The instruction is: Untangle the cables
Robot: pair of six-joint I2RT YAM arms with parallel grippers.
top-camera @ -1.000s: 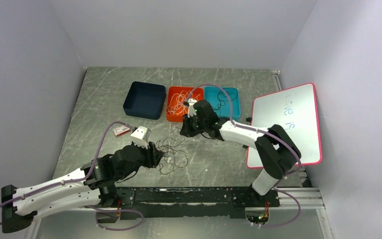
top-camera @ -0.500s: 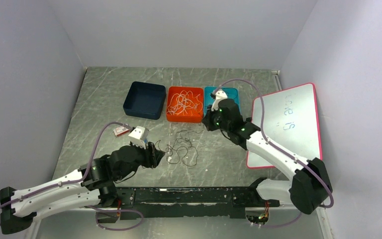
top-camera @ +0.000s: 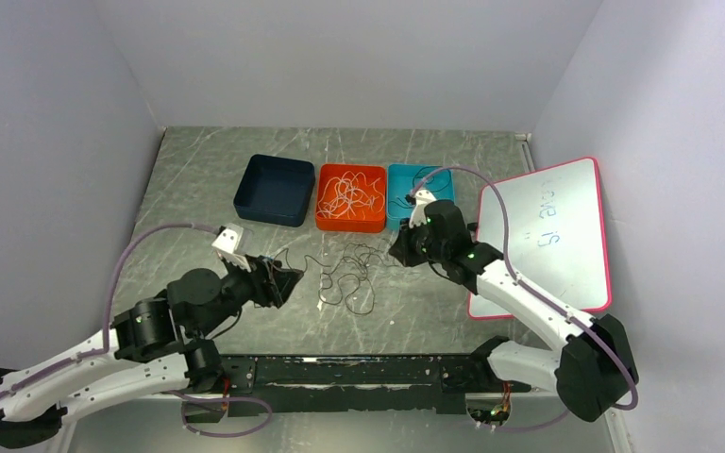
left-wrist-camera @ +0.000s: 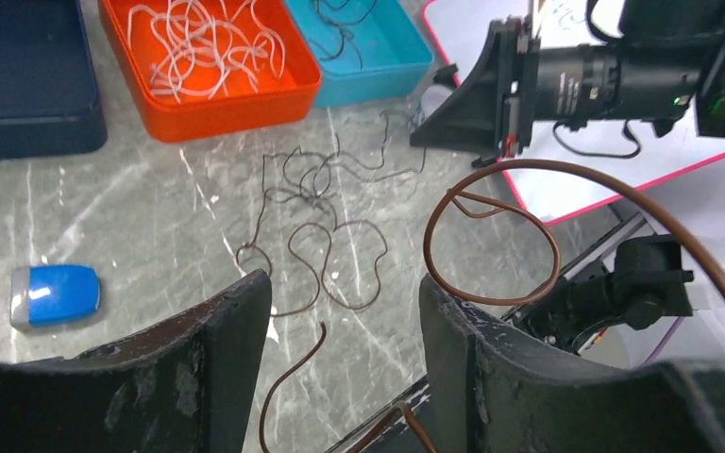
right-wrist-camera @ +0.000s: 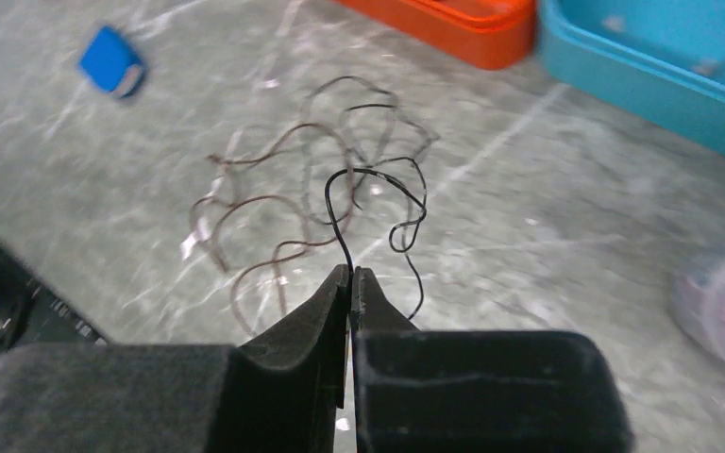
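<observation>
A tangle of thin dark cables (top-camera: pixel 347 276) lies on the grey table between my grippers; it also shows in the left wrist view (left-wrist-camera: pixel 316 226) and the right wrist view (right-wrist-camera: pixel 274 212). My right gripper (top-camera: pixel 398 251) is at the tangle's right end, shut (right-wrist-camera: pixel 350 272) on one thin black cable (right-wrist-camera: pixel 378 179) that loops back to the pile. My left gripper (top-camera: pixel 283 280) is left of the tangle, with its jaws partly open (left-wrist-camera: pixel 345 283). A brown cable strand (left-wrist-camera: pixel 293 373) runs between the open fingers, and a brown loop (left-wrist-camera: pixel 491 236) hangs close by.
Along the back stand a navy tray (top-camera: pixel 275 189), an orange tray (top-camera: pixel 350 225) holding white cables and a teal tray (top-camera: pixel 398 193) holding dark cables. A pink-rimmed whiteboard (top-camera: pixel 547 236) lies at the right. A small blue object (left-wrist-camera: pixel 55 294) lies left of the tangle.
My right gripper swung from the orange tray towards the teal tray and rose, ending at the tangle's right end. My left arm rose. The tangle stretched out to the right.
</observation>
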